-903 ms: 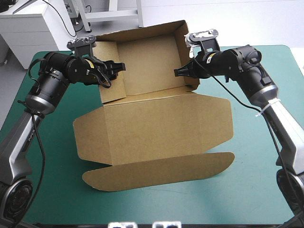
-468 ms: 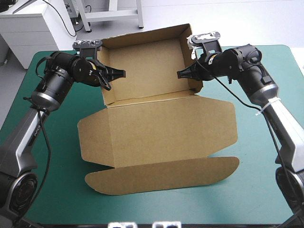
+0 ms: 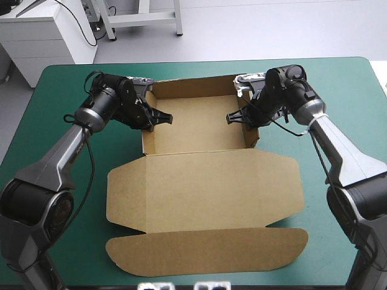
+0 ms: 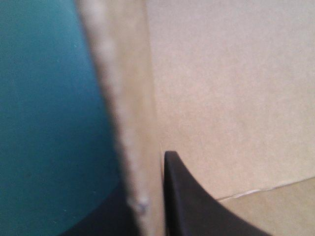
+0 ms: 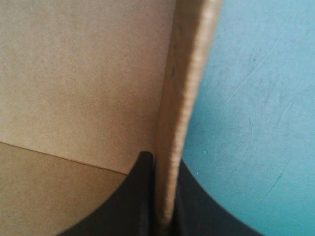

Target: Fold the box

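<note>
Since the earlier frames the brown box [image 3: 205, 187] has come down: its tray [image 3: 199, 124], which was tipped up toward the camera with both arms raised, now is held level above the desk [image 3: 81, 241] toward the far edge, and both arms have lowered with it. On the left, the left pincer [image 3: 158, 118] is clamped on the tray's left side wall [image 3: 147, 142]. The left wrist view shows that wall's edge [image 4: 133, 123] standing upright between the two black fingers, one inside the tray against the board [image 4: 182, 196] and the other outside, over the teal-green cover [image 4: 49, 98]. The tray is open, with its back wall and both side walls raised and its floor bare. From the tray's near edge the wide lid panel [image 3: 254, 193] slopes down to the desk toward the camera. The long rounded flap [image 3: 205, 251] lies flat beyond it, close to the near edge of the desk. On the right, the right pincer [image 3: 237, 116] grips the tray's right side wall [image 3: 251, 138] in the same way. In the right wrist view that wall [image 5: 184, 98] rises between the all but closed fingers, with the tray's inner face on one side and the teal-green cover on the other. Both pincers point inward, facing each other across the tray.
</note>
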